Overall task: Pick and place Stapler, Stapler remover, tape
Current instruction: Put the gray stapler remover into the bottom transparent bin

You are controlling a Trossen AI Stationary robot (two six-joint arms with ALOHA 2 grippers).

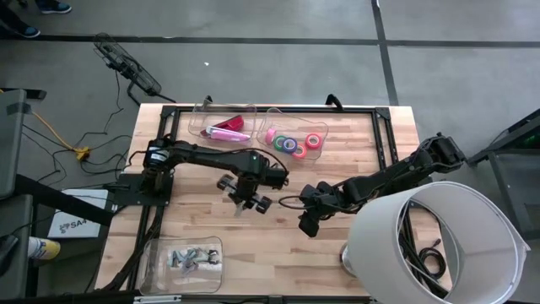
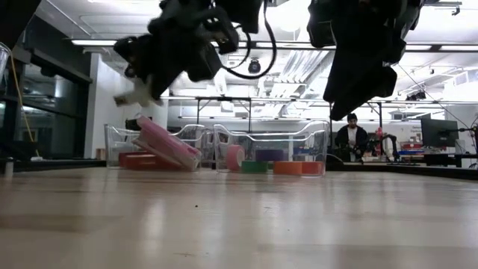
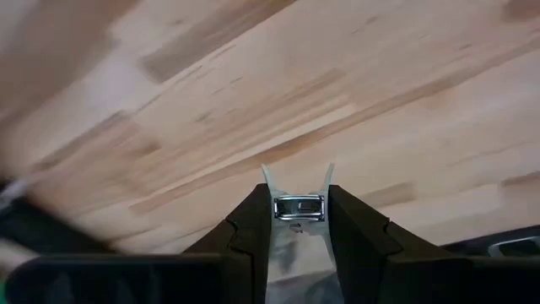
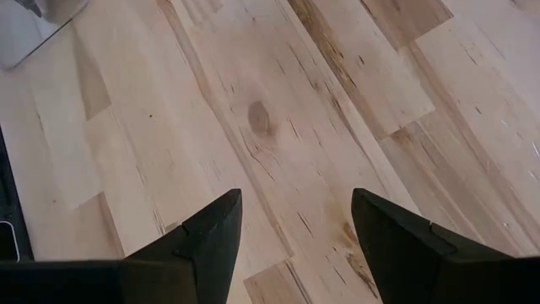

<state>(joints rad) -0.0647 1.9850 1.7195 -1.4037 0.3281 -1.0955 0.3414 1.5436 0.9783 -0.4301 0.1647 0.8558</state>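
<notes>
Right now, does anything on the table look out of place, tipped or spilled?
Nothing spilled. The pink stapler lies tilted in its clear bin. The tape rolls sit in theirs. The left gripper holds a small staple remover above bare wood; the right gripper is open and empty.

Two black arms (image 1: 211, 158), apparently black-cabled, blunt fingers (image 4: 207, 241).

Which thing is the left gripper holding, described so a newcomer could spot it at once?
Start at the wooden table and follow the left arm to the left gripper above the table's middle. Pinched between its fingers is a small staple remover, metal with pale wings; unlike everything else, it sits in no clear bin.
</notes>
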